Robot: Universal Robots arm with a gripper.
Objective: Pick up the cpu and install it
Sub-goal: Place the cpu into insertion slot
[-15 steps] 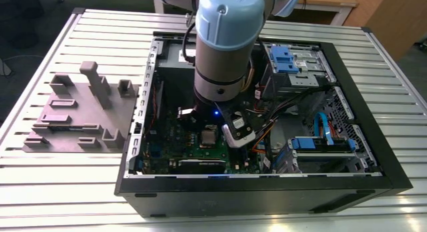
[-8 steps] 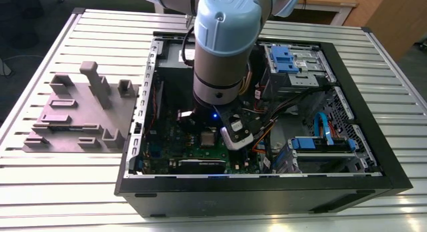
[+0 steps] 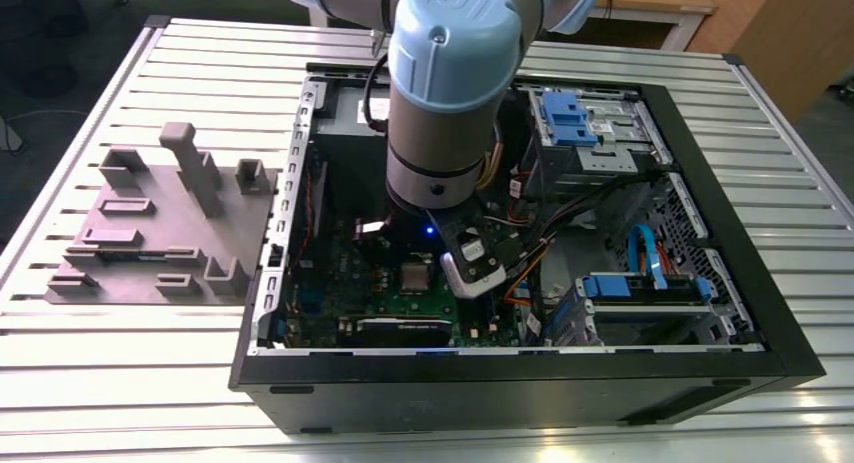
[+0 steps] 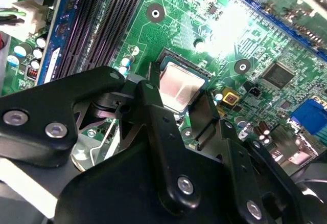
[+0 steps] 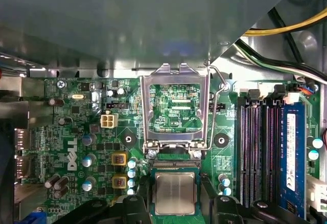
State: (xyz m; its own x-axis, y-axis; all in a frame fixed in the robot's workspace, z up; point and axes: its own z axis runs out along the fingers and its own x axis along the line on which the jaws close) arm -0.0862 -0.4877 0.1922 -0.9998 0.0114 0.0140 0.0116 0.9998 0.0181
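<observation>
I judge we are at the seating step: the cpu (image 5: 175, 192) lies flat on the motherboard (image 5: 76, 132), the tool (image 5: 177, 206) straddling it; grasping or released, I cannot tell. The retention frame (image 5: 176, 75) stands open.

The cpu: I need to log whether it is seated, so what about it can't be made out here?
- Second wrist view: one edge of the cpu is hidden behind the tool.
- First wrist view: the cpu itself covers the contacts of the socket, so seating is unclear.
- Exterior view: the cpu is too small to judge, close to the arm.
</observation>
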